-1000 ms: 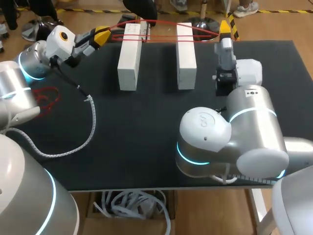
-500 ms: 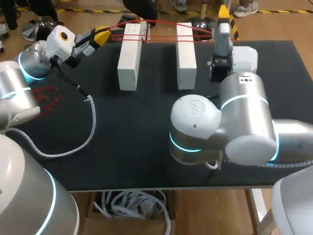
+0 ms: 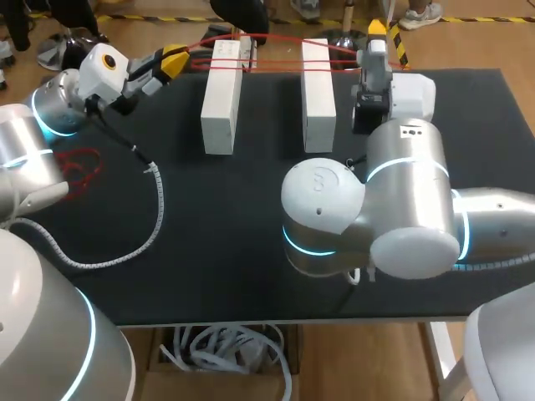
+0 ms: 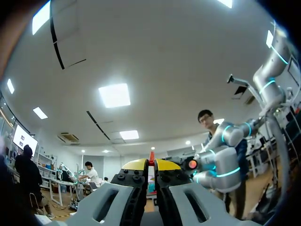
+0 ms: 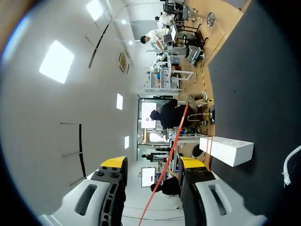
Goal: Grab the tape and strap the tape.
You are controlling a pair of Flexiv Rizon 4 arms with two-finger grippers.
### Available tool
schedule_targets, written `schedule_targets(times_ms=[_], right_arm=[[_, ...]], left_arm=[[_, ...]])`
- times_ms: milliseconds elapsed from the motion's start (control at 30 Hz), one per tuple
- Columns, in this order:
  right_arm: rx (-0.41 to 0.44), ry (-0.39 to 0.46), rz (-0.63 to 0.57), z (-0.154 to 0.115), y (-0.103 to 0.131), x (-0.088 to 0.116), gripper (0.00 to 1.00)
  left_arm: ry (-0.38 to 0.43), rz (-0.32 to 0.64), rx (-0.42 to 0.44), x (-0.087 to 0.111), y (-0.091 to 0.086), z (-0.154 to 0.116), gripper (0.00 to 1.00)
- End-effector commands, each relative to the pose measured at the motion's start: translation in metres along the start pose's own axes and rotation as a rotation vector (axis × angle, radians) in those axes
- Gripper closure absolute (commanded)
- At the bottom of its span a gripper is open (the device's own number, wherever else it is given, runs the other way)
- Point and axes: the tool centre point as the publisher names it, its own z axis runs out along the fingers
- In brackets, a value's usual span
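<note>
- Black-topped table (image 3: pixel 251 242) seen from above, with two white blocks lying parallel toward its far edge: the left block (image 3: pixel 221 100) and the right block (image 3: pixel 318 96), with a strip of bare surface between them.
- Thin strands of red tape (image 3: pixel 276 39) stretch across the far ends of both blocks, running from one gripper to the other.
- At the far left corner, the left gripper (image 3: pixel 174 60) sits just beside the far end of the left block. In its own wrist view, the two yellow tips are pressed together with a sliver of the tape clamped between them.
- At the table's far edge, the right gripper (image 3: pixel 377 32) sits just beyond the right block, pointing away from the head camera.
- In the right wrist view, the yellow-tipped fingers (image 5: pixel 114 162) stand well apart. The tape passes through the gap, nearer one finger, and is not pinched from two sides.
- The same wrist view shows one white block lying on the table ahead of that gripper.
- The right arm (image 3: pixel 401 209) bulks over the near middle of the table.
- A red tangle (image 3: pixel 77 165) lies near the table's left edge, beside the left arm (image 3: pixel 58 104). Whether it joins the stretched tape cannot be told.
- A white coiled cable (image 3: pixel 155 209) trails from the left arm in a loose curve across the table's left part.
</note>
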Motion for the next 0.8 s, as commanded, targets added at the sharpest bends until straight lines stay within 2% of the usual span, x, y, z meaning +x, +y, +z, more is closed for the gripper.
schedule_targets(times_ms=[33, 300, 400, 800], right_arm=[[-0.002, -0.005, 0.005, 0.001, 0.0, 0.003, 0.49], [0.008, -0.003, 0.037, 0.0, -0.001, 0.006, 0.47], [0.013, -0.002, 0.047, -0.003, -0.002, 0.006, 0.51], [0.031, -0.006, 0.122, -0.011, -0.001, 0.004, 0.5]], left_arm=[[0.0, 0.002, 0.003, 0.001, 0.001, -0.001, 1.0], [0.0, 0.002, 0.003, 0.001, 0.001, -0.001, 1.0], [0.0, 0.002, 0.003, 0.001, 0.001, -0.001, 1.0], [0.0, 0.002, 0.003, 0.001, 0.001, -0.001, 1.0]])
